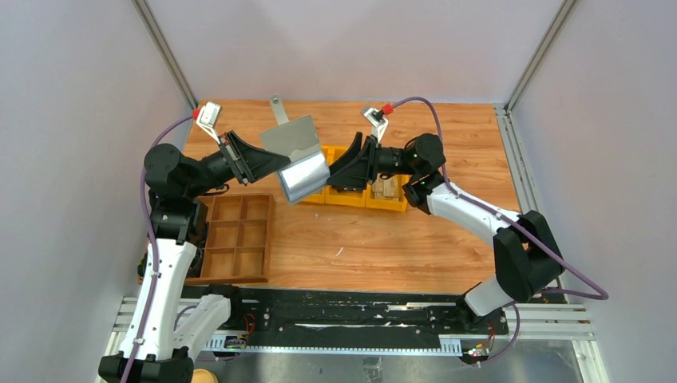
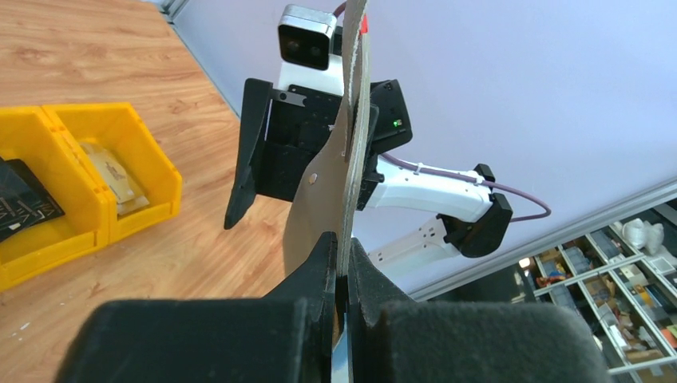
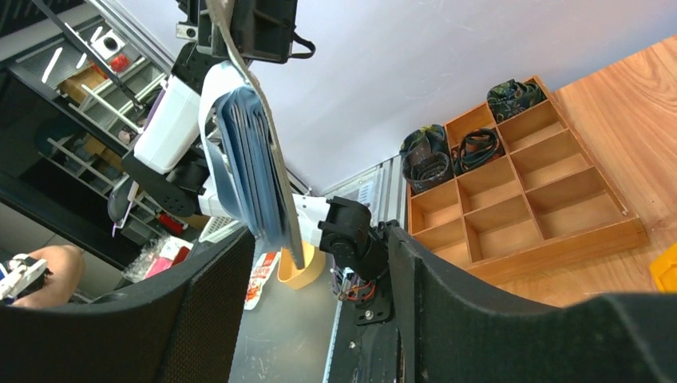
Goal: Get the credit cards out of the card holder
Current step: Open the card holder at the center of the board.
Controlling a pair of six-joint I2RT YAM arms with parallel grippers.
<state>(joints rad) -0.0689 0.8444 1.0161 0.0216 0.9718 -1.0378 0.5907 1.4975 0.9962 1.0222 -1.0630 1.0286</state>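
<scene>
The card holder [image 1: 295,155] hangs unfolded in the air over the back of the table. Its grey flap points up and its blue flap [image 1: 304,177] points down. My left gripper [image 1: 277,163] is shut on its left edge; the left wrist view shows the holder [image 2: 351,144] edge-on, pinched between the fingertips [image 2: 326,263]. My right gripper [image 1: 335,169] is open, facing the holder's right edge. In the right wrist view the blue pocket side [image 3: 254,163] ends between the open fingertips [image 3: 239,247], untouched. Layered edges show in the pockets; I cannot tell the credit cards apart from the fabric.
Yellow bins [image 1: 351,197] stand right below the holder; one holds a tan flat thing [image 2: 112,179], another a black item [image 2: 24,207]. A brown wooden compartment tray [image 1: 235,239] lies at the front left, with dark coiled items [image 3: 447,148] in two compartments.
</scene>
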